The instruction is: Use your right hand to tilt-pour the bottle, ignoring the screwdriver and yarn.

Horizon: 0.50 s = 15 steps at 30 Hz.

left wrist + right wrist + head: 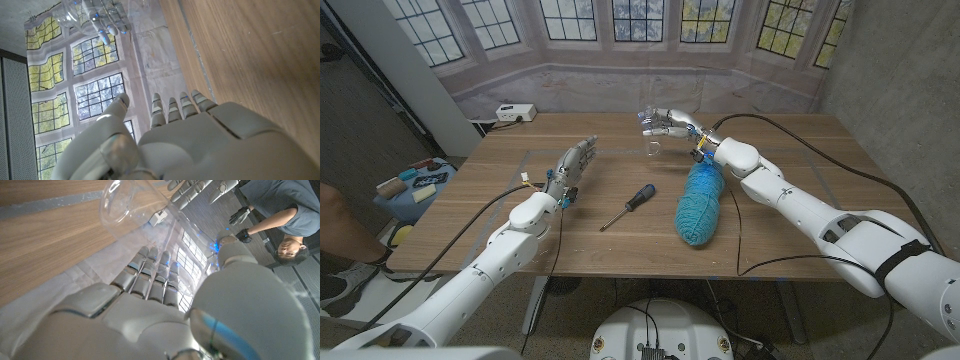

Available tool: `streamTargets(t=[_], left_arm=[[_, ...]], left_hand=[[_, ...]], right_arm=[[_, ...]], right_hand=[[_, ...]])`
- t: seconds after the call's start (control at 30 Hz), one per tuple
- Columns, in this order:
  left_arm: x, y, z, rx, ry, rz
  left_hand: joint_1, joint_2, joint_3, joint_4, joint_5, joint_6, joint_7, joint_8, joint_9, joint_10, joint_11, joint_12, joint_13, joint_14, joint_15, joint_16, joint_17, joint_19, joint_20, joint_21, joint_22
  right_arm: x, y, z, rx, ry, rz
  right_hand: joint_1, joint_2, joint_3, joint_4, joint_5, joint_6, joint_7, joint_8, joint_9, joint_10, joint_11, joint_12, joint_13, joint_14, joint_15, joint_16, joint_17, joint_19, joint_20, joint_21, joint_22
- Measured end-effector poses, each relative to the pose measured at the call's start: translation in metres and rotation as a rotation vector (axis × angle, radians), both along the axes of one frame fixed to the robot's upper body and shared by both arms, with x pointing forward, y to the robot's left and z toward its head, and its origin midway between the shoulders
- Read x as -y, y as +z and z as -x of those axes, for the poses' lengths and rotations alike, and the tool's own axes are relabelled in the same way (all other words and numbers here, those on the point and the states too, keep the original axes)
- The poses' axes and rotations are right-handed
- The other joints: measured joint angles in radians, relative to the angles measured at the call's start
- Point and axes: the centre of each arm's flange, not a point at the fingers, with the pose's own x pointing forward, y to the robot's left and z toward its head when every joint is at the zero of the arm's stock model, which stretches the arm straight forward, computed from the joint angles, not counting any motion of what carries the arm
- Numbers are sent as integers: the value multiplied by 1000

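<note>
The clear bottle (653,150) shows faintly above the far middle of the wooden table (790,240). My right hand (666,122) holds it, fingers partly closed. In the right wrist view the bottle (127,200) lies between the fingers and the thumb, its round end facing the camera; it is gripped. The left wrist view shows the same bottle (70,12) in the right hand (102,17). My left hand (572,168) is raised above the table at left, fingers extended and holding nothing.
A blue yarn skein (700,202) lies under my right wrist. A screwdriver (628,207) with a black handle lies mid-table. A white box (515,112) sits at the far left corner. A person (280,210) with gloved hands is to the left of the table.
</note>
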Motion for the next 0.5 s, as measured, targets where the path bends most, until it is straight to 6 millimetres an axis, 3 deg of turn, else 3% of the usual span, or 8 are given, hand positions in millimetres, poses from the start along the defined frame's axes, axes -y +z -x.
streamTargets(t=[0.5], left_arm=[[1,0,2,2,3,-3]], left_hand=[[0,0,4,-4,0,0,0,0,0,0,0,0,0,0,0,0,0,5,5,0,0]], right_arm=[[1,2,5,50,-20,7]], right_hand=[[6,0,0,0,0,8,3,0,0,0,0,8,7,13,-2,0,5,7,7,0,0]])
